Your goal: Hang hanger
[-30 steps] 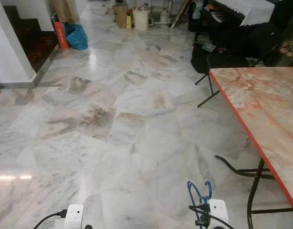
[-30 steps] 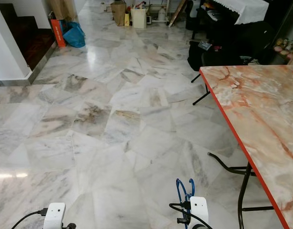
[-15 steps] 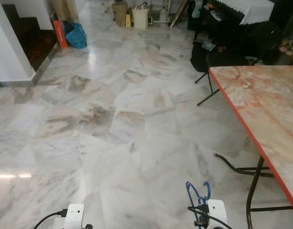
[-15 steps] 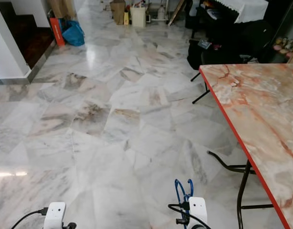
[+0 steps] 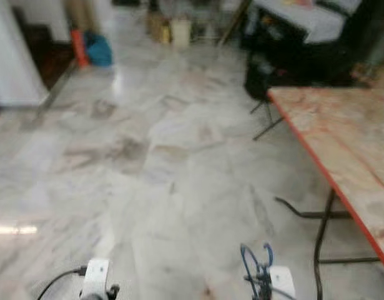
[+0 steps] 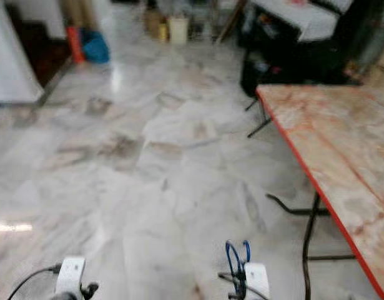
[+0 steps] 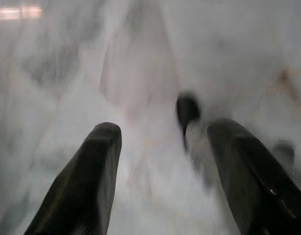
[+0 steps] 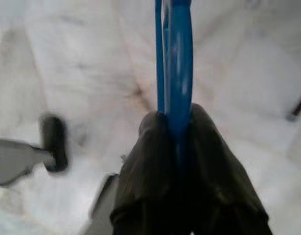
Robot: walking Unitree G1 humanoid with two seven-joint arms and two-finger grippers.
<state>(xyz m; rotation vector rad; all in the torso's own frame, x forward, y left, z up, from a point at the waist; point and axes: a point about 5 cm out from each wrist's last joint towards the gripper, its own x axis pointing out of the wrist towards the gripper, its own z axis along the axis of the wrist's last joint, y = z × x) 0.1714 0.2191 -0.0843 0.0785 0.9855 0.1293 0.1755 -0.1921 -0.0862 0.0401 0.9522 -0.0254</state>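
Right gripper (image 8: 177,132) has its fingers clamped tight around the blue hanger (image 8: 173,58); left gripper (image 7: 162,161) fingers are spread wide, empty, over the marble floor (image 5: 148,156).

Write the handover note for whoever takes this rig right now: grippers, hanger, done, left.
Right gripper: shut on the blue hanger, held at about table height over the marble floor.
Left gripper: open, holding nothing, also at about table height over the floor.
Views are blurred; the robot seems to be walking. A marble-top folding table stands on its right.
Done: hanger is in hand.
Left: no rail or hook can be made out yet; find one and hang the hanger.
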